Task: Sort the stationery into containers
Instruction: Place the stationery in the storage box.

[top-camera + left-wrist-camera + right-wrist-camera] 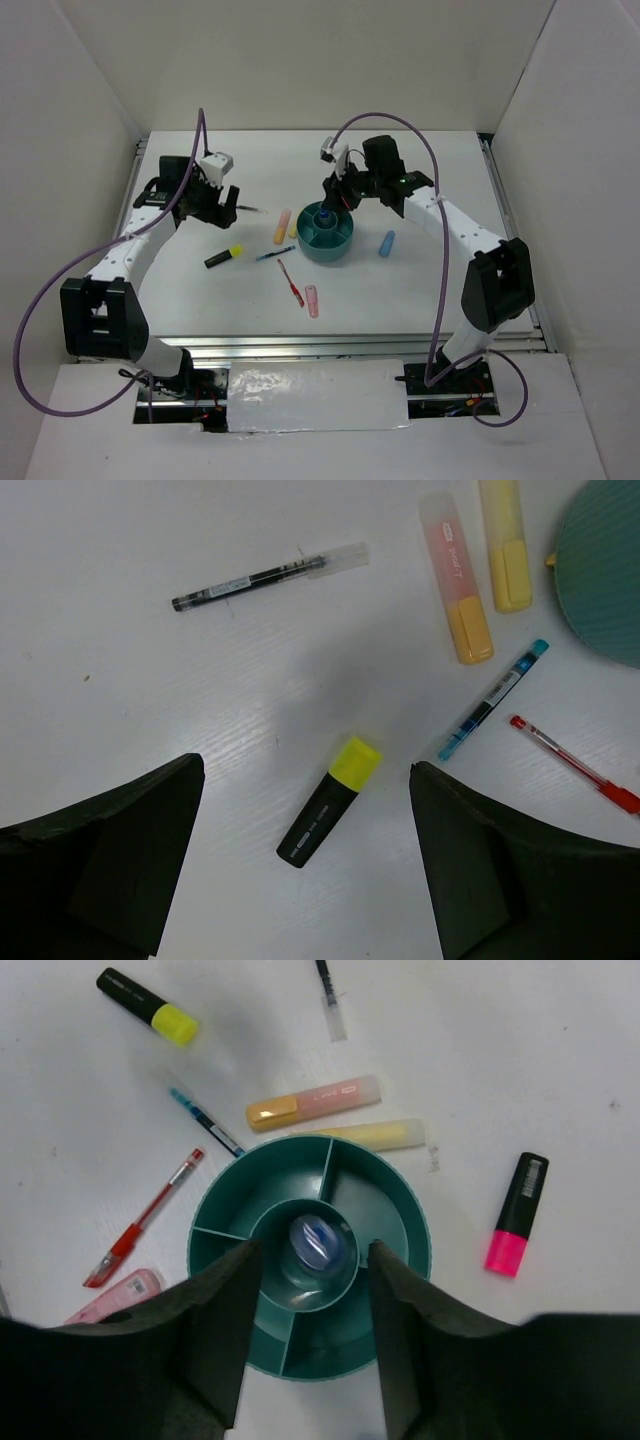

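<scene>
The round teal container (410,1210) stands mid-table with a small clear blue-capped bottle (318,1242) standing in its central cup. My right gripper (312,1250) hangs just above that cup, open, with a gap on each side of the bottle. In the top view it is my right gripper (334,199) over the container (326,240). My left gripper (305,770) is open above a black marker with a yellow cap (330,800), not touching it. An orange marker (457,580), a yellow marker (505,545), a blue pen (493,700) and a red pen (575,765) lie left of the container.
A dark pen (265,577) lies at the far left of the group. A black marker with a pink cap (515,1218) lies beyond the container, a light-blue marker (387,243) to its right, a pink marker (312,300) in front. White walls enclose the table.
</scene>
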Controlling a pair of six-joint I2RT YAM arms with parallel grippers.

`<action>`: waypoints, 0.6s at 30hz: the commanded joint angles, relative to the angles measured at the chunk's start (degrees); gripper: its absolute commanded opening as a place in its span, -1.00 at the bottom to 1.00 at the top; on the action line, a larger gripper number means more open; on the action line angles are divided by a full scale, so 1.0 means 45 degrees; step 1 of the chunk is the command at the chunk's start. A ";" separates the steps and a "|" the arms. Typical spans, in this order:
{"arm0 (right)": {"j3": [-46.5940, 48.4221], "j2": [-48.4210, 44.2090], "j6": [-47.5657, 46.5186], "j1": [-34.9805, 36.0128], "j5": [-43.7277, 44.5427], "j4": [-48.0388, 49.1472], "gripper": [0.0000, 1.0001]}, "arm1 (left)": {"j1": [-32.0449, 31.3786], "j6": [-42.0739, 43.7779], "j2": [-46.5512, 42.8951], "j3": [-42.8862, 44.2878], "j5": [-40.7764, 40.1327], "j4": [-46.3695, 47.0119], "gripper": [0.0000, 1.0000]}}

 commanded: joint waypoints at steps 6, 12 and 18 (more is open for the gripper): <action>0.2023 -0.0373 0.0871 -0.0214 0.0746 0.0638 0.37 | 0.0965 0.0782 0.0652 0.0526 0.2857 0.1301 0.93; 0.2435 -0.0355 0.2475 -0.1794 0.0961 0.1341 0.44 | 0.0850 0.0568 0.0904 -0.0081 0.3565 0.2668 0.86; 0.3937 0.1615 0.2692 -0.3202 0.1334 0.0698 0.14 | 0.0673 0.0706 0.1842 0.0212 0.2435 0.3254 0.82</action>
